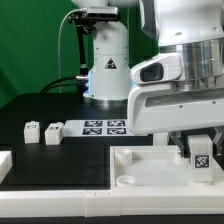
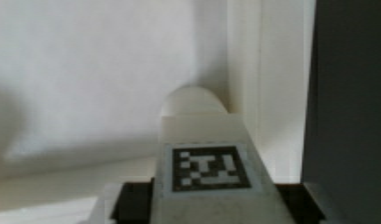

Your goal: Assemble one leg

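At the exterior view's right, over a corner of the white tabletop [image 1: 150, 168], held the leg [image 1: 200, 155] upright in the gripper [image 1: 199, 144], drawn narrow against its two sides, tag face toward the camera. Could not tell whether resting on the tabletop or just clear of it. Found a spare leg [image 1: 30, 130] and a second spare leg [image 1: 52, 131] side by side on the black table [image 1: 60, 150], near the marker board [image 1: 105, 126], well apart from the held one.
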